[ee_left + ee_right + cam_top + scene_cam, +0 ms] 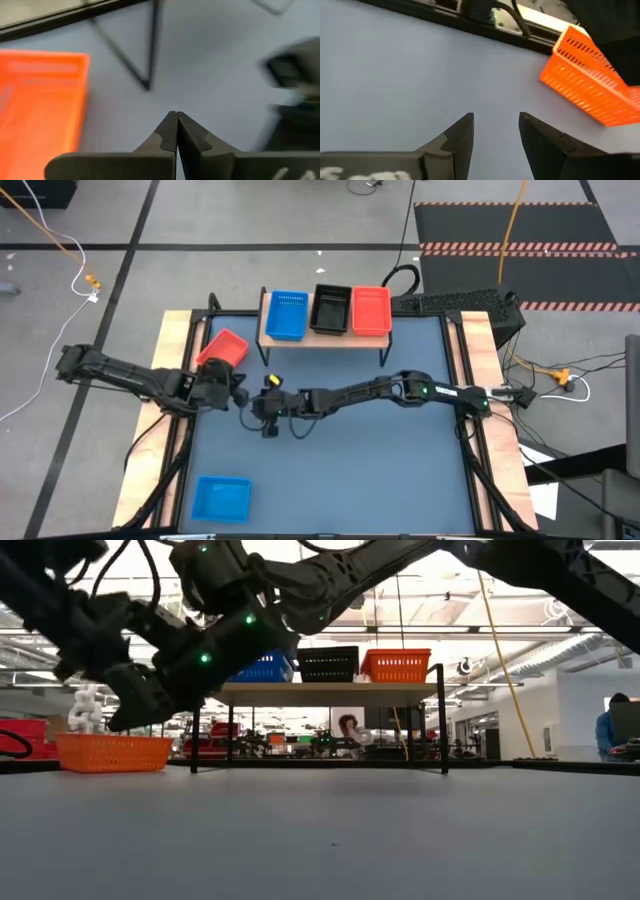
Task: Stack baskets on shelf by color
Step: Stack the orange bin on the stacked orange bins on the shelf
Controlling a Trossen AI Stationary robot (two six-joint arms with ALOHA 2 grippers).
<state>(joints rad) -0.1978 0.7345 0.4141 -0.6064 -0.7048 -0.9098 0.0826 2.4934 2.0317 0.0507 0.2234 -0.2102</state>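
On the near left of the surface (330,480) a blue basket (221,498) lies alone. Farther back, the left hand (238,392) hangs pressed together and empty, with a red basket (223,348) just beside it by the shelf's left end. The right hand (262,412), spread and empty, hovers mid-surface. On the shelf (325,337) stand blue (287,315), black (331,308) and red (371,311) piles; how many each holds I cannot tell. At least two baskets remain to place.
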